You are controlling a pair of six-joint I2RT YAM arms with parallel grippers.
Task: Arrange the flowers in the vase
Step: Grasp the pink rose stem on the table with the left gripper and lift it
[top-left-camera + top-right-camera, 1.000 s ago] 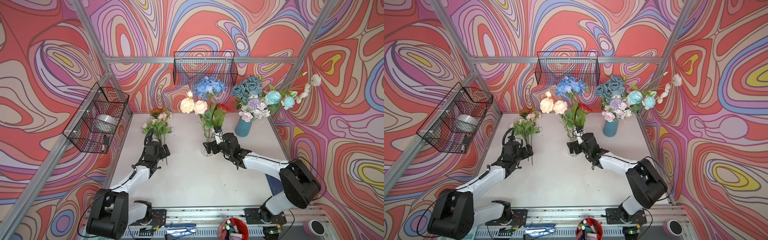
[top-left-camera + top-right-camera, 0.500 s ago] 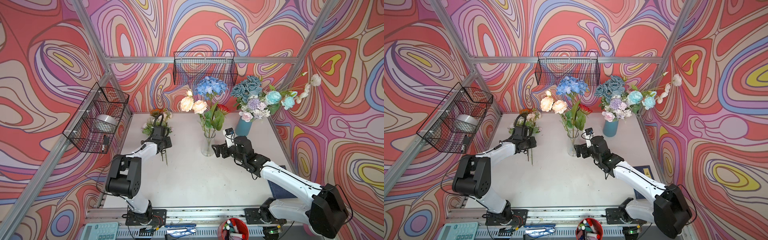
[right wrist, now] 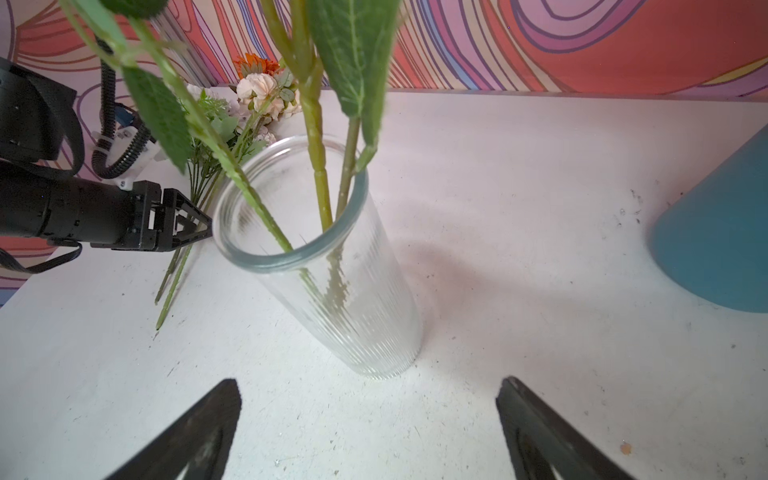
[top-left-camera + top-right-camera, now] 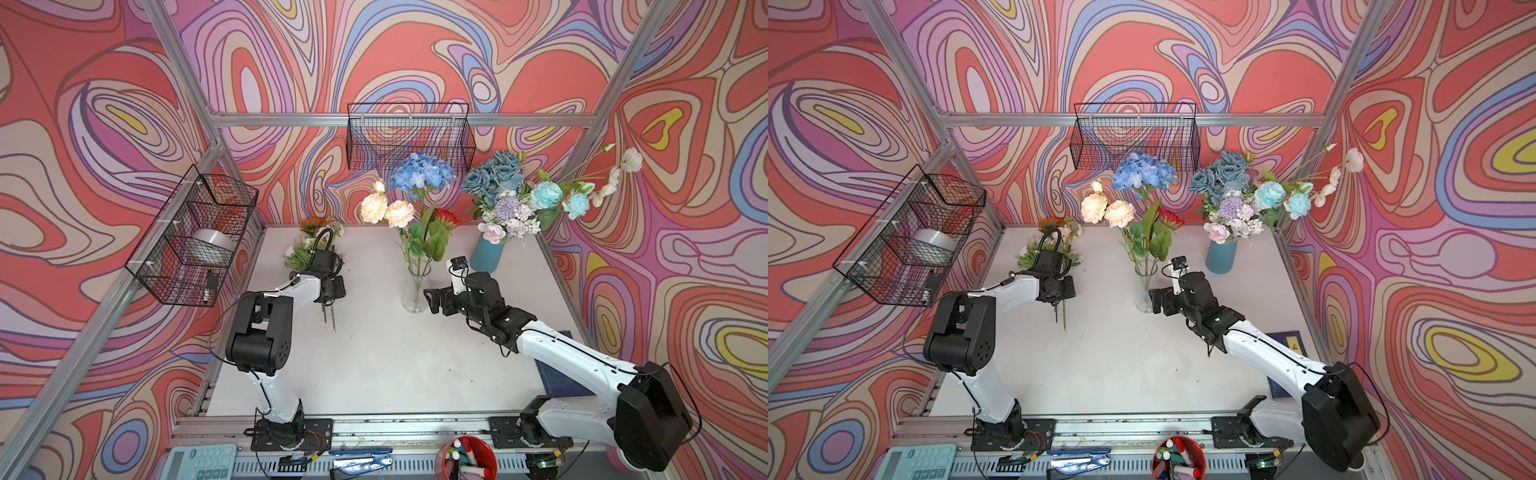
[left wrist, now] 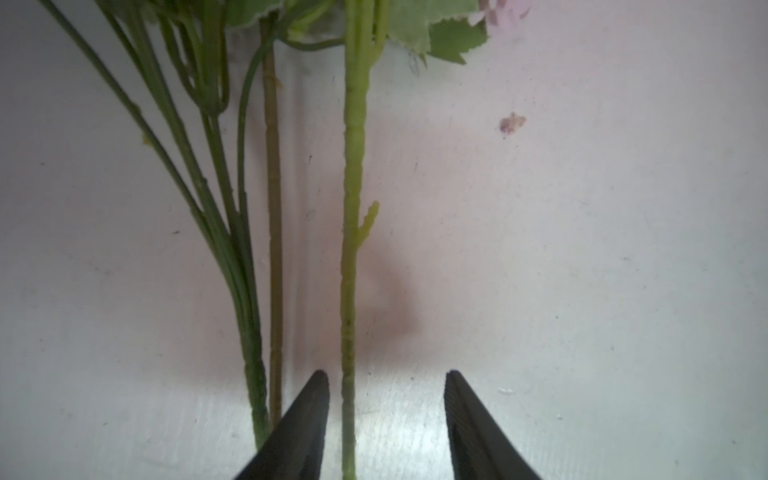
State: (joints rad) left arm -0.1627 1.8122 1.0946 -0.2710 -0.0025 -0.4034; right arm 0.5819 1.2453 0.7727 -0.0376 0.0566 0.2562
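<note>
While the loose flowers (image 4: 309, 249) lie in a bunch at the upper left of the table (image 4: 374, 365) in both top views, the left gripper (image 5: 385, 374) sits low over their stems with its jaws half apart. A pale green stem (image 5: 351, 249) runs between them, close against one finger (image 5: 309, 415) with a clear gap to the other, so nothing is clamped. To my eye the step is picking one stem for the glass vase (image 4: 415, 291), which stands mid-table with a few blooms in it already. Doing it well means closing on that pale stem alone and keeping the darker stems (image 5: 251, 353) beside it outside the jaws. The left arm (image 4: 299, 286) folds sharply at the elbow, forearm reaching up the frame toward the bunch, wrist tipped down to the table. The right gripper (image 3: 369, 380) hovers just beside the vase, jaws wide, empty
</note>
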